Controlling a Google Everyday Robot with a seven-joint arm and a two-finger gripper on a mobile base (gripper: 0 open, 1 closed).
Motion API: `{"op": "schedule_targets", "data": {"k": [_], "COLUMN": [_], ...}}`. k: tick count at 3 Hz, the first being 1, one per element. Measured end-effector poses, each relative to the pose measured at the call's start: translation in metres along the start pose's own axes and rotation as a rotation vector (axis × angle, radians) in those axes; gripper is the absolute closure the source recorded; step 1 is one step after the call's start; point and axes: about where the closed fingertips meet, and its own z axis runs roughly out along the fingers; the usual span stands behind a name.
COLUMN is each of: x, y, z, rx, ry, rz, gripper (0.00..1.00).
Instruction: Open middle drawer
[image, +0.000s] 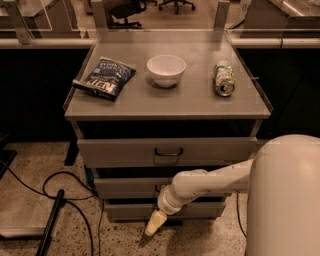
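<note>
The middle drawer is the grey second front of the cabinet, and it sits closed. Its small dark handle at the centre is mostly hidden behind my white arm. My gripper hangs low in front of the lowest drawer. It points down and to the left, just above the floor and below the middle drawer's handle. It holds nothing that I can see.
The top drawer, with a dark loop handle, juts slightly forward. On the cabinet top lie a blue chip bag, a white bowl and a can on its side. Black cables trail on the floor at the left.
</note>
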Motion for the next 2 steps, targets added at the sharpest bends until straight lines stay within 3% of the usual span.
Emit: {"op": "schedule_targets", "data": {"k": [1, 2], "x": [-0.0011, -0.0011], "y": [0.0143, 0.0143], "z": [0.0001, 0.0001], "rx": [-0.053, -0.053], "ry": [-0.017, -0.017], "rz": [0.025, 0.025], "gripper": [0.0, 0.0]}}
